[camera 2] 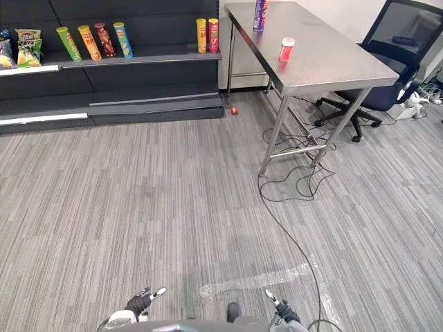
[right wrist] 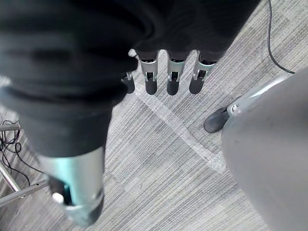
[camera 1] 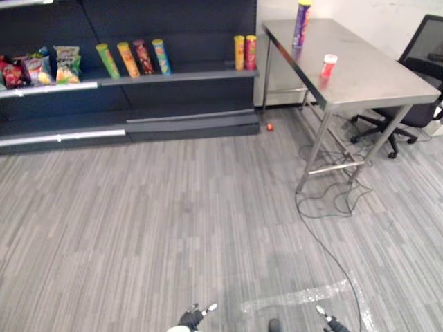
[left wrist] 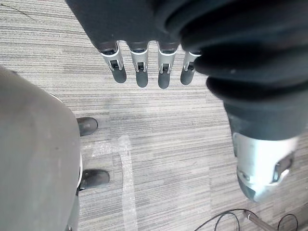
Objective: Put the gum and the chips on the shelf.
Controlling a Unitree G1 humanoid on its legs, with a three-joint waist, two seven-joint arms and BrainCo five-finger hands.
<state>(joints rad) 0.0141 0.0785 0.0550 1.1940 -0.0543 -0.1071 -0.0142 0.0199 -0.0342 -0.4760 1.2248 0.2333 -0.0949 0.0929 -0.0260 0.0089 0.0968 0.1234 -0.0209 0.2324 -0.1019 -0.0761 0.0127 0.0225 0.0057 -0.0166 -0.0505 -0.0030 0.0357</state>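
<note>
A tall purple chips can stands at the far end of the steel table, to my front right. Nearer on the same tabletop is the small red gum tub with a white lid. The dark shelf runs along the back wall and carries several chip cans and snack bags. My left hand and right hand hang low at the bottom edge, far from the table. In the wrist views the left fingers and the right fingers are straight and hold nothing.
A black office chair stands behind the table on the right. A small red ball lies on the floor by the shelf's base. A strip of clear tape marks the grey floor near me.
</note>
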